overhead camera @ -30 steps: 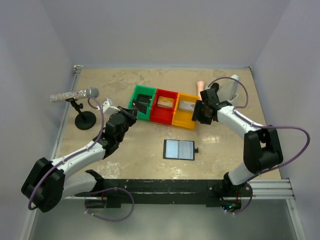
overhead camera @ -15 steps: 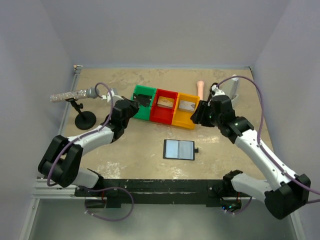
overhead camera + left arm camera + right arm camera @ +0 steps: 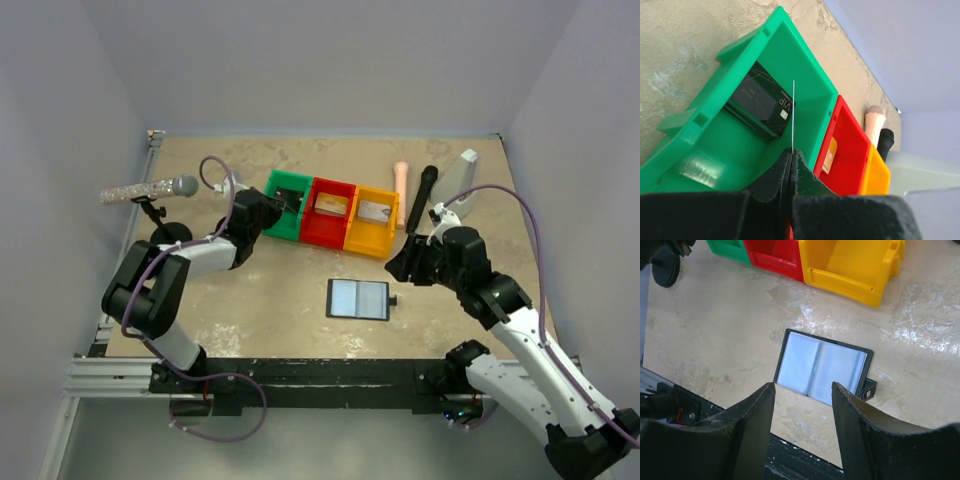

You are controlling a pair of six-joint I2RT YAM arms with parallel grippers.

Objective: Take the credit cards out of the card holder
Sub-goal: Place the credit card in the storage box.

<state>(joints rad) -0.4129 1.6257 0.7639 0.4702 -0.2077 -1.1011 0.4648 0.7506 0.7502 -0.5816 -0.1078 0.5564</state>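
Now, the card holder (image 3: 358, 298) lies open and flat on the table (image 3: 260, 300), near of the joined bins, with its pale grey-blue inner faces up and its small black tab (image 3: 868, 389) at its right side. The right gripper (image 3: 802, 386) hangs over it with its fingers spread and nothing between them. The left gripper (image 3: 791, 152) is at the green bin (image 3: 805, 95), its fingers pressed together. A thin pale line rises from their tips; I cannot tell what it is. The dark card (image 3: 762, 102) leans inside the green bin, the tan card (image 3: 330, 205) lies in the red bin (image 3: 318, 232), and the silvery grey card (image 3: 374, 210) lies in the yellow bin (image 3: 368, 240). A microphone on a stand (image 3: 150, 190) is at the far left.
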